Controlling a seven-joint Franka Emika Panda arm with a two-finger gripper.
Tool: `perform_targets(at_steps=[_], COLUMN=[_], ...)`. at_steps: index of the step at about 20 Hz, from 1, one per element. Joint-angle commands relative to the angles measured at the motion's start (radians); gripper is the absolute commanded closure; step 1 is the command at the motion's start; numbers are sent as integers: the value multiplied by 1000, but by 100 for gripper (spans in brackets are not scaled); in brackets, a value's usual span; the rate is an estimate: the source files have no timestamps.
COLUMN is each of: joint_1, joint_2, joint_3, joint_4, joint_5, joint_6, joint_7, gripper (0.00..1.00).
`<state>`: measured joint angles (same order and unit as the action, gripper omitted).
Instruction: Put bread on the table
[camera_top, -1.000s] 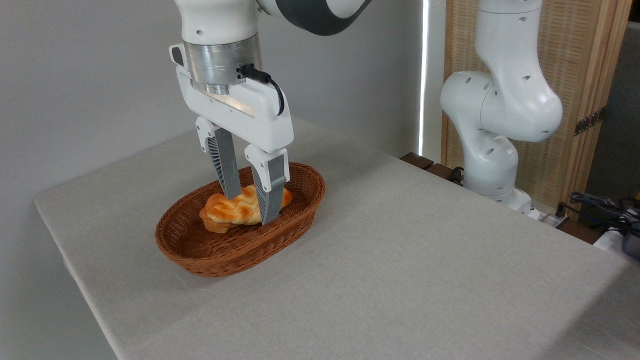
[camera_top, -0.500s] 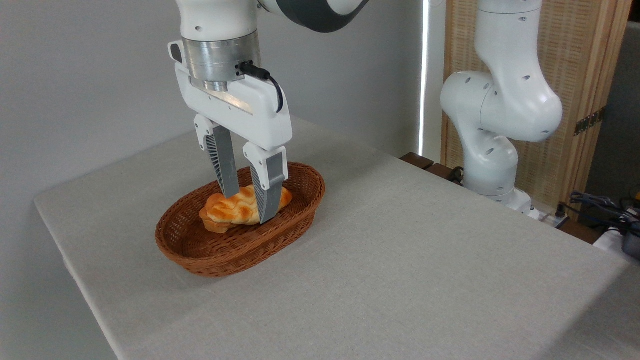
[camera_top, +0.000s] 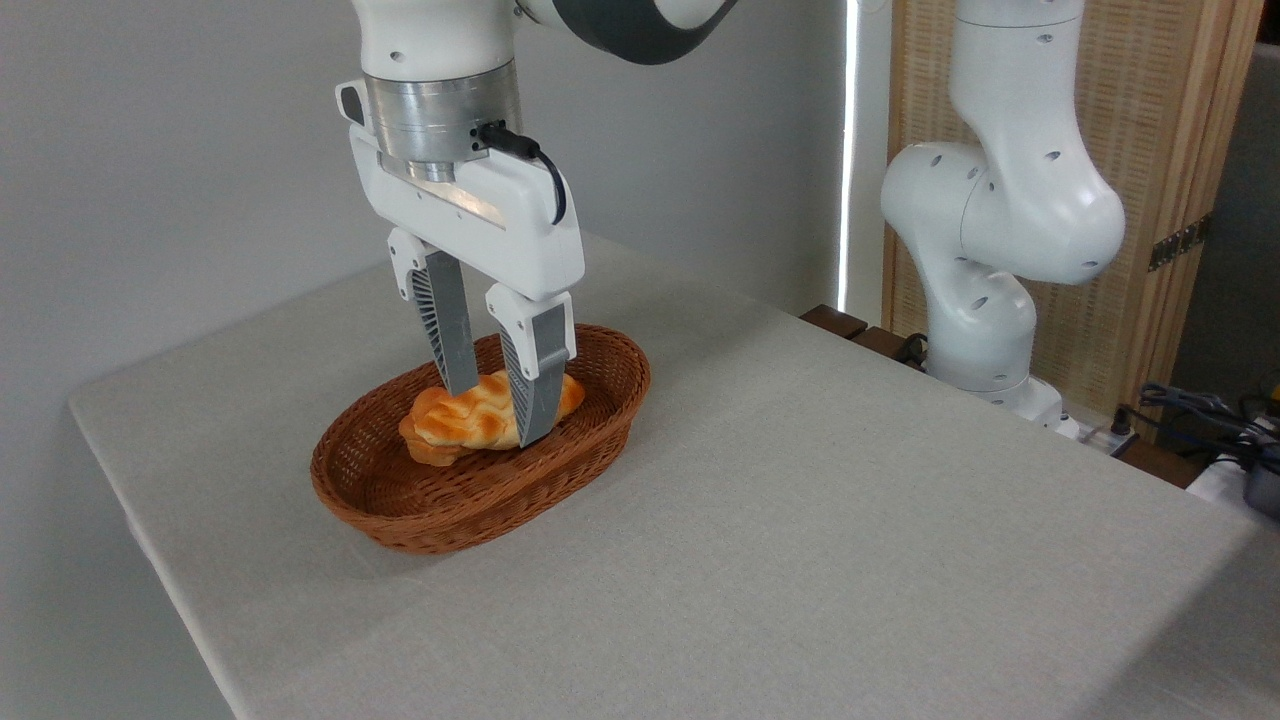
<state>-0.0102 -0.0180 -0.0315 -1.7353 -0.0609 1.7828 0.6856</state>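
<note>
Over the last second the gripper (camera_top: 495, 405) has risen slightly, its body sitting a little higher in the frame than before, and the fingers still stand wide apart across the loaf. The bread (camera_top: 470, 420) has not lifted; its left end looks much where it was. Judgement: the grasp is not yet made and the lift has not begun.

State of the gripper: wide open, fingers at the two long sides of the bread near its right half, not holding it.

Containers: one oval wicker basket (camera_top: 420, 515) stands on the worktop (camera_top: 850, 520) toward the left. It contains the bread alone, lying lengthwise, low within the rim. No other item is visible inside.

The task remains open: the bread must clear the rim and be set on bare worktop.
</note>
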Motion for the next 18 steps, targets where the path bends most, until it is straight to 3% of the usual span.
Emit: perform_targets(at_steps=[1, 15, 18], joint_1=[-8, -20, -45], joint_2=[6, 16, 16], joint_3=[10, -7, -16], joint_4=[22, 10, -33], joint_5=[-4, -5, -78], joint_6=[-20, -25, -14], joint_7=[-6, -6, -6], gripper=[0, 0, 0])
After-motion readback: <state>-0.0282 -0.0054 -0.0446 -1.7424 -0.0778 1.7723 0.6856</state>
